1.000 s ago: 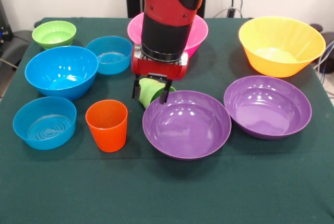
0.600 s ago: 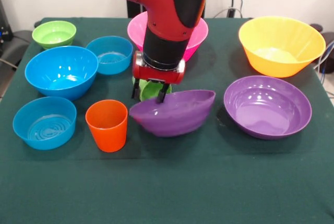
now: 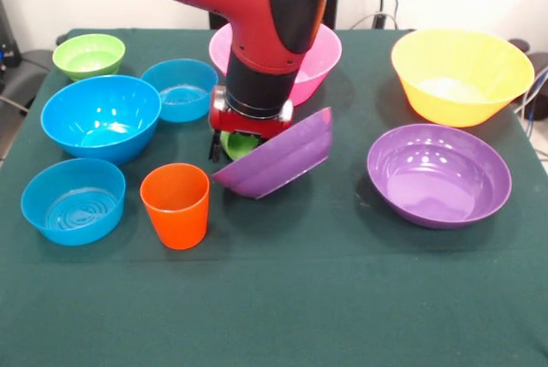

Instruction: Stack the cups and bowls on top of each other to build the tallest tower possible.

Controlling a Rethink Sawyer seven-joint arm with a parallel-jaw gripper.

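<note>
Within the last second the near purple bowl (image 3: 278,160) has gone from flat on the tabletop (image 3: 342,298) to steeply tipped on its near-left edge, levered up by the end effector (image 3: 242,140), which is open around the light green cup (image 3: 240,145) behind the bowl's raised rim; that looks accidental and risks flipping the bowl rather than helping a tower. Nothing is stacked yet: the orange cup (image 3: 175,204) stands just beside it, the other purple bowl (image 3: 438,174), pink bowl (image 3: 312,59), yellow bowl (image 3: 462,74), large blue bowl (image 3: 101,117), two small blue bowls (image 3: 74,200) and small green bowl (image 3: 88,55) sit apart, crowding any lift path.
</note>
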